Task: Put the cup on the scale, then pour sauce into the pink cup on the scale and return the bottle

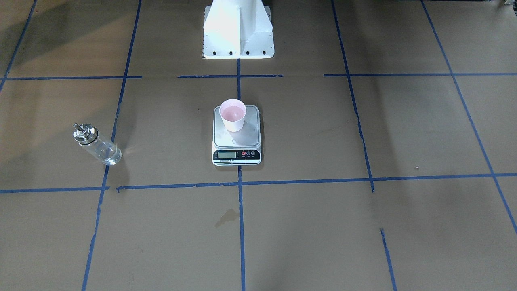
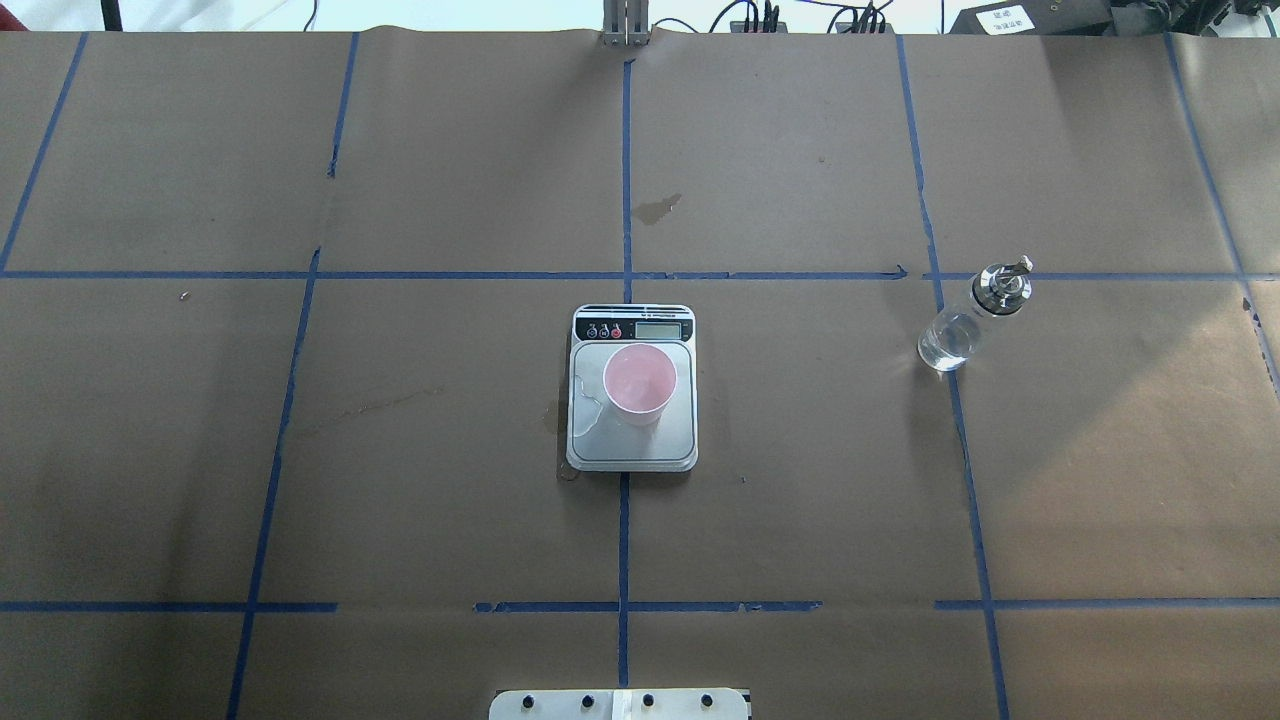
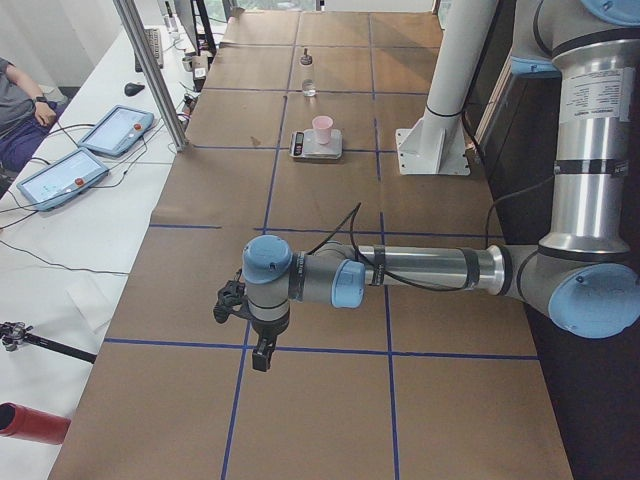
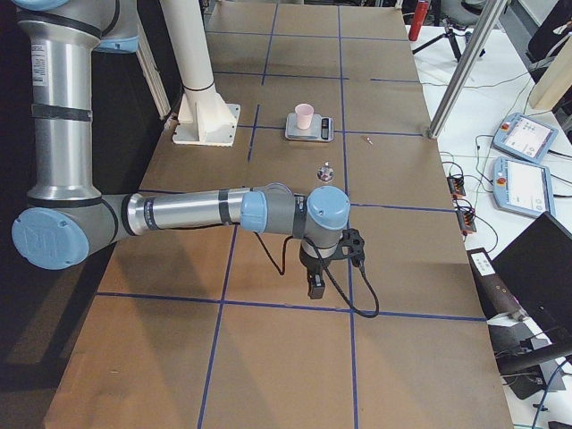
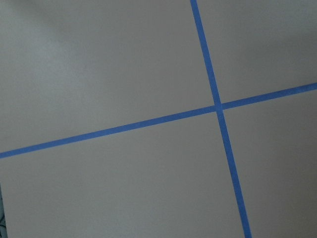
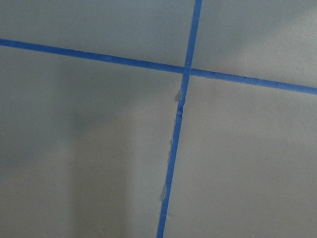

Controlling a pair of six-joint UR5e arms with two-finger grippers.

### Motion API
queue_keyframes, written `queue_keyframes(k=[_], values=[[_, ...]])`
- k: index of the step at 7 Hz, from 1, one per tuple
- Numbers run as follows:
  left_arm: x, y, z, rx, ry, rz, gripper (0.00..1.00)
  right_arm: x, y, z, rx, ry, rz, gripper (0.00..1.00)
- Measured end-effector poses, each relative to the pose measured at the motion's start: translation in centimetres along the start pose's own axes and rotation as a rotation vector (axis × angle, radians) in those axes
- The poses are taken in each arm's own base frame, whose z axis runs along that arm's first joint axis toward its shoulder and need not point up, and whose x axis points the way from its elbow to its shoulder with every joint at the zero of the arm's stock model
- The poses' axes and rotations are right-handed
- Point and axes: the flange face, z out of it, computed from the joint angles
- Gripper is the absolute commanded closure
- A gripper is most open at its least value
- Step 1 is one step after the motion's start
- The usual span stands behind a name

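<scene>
The pink cup [image 1: 232, 115] stands upright on the scale [image 1: 246, 136] at the table's middle, also in the overhead view, cup [image 2: 640, 383] on scale [image 2: 650, 447]. The clear glass bottle [image 1: 97, 144] with metal spout stands upright on the table, far on the robot's right [image 2: 962, 328], apart from the scale. My left gripper [image 3: 262, 355] hangs over the table's left end, my right gripper [image 4: 315, 288] over its right end, both far from the objects. They show only in the side views, so I cannot tell whether they are open or shut. Both wrist views show only brown paper and blue tape.
The robot's white pedestal [image 1: 238, 34] stands behind the scale. Blue tape lines [image 2: 624, 180] grid the brown paper. A dark stain [image 1: 226, 217] lies in front of the scale. A side table with tablets [image 3: 100, 150] and a seated person [image 3: 15, 115] lies beyond the table's far edge.
</scene>
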Motion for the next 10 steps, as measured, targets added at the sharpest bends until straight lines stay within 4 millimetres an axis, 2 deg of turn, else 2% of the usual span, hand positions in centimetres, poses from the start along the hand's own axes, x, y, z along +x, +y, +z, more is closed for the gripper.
queue_keyframes(k=[4, 7, 10], values=[[0.3, 0.2, -0.1, -0.027, 0.009, -0.032, 0.0, 2.7, -1.3, 2.7, 0.081, -0.009, 0.038, 0.0], [0.4, -0.1, -0.4, -0.016, 0.007, -0.112, 0.0, 3.0, -1.4, 3.1, 0.104, -0.012, 0.06, 0.0], [0.4, -0.1, -0.4, -0.016, 0.007, -0.121, 0.0, 3.1, -1.4, 3.3, 0.102, -0.012, 0.063, 0.0]])
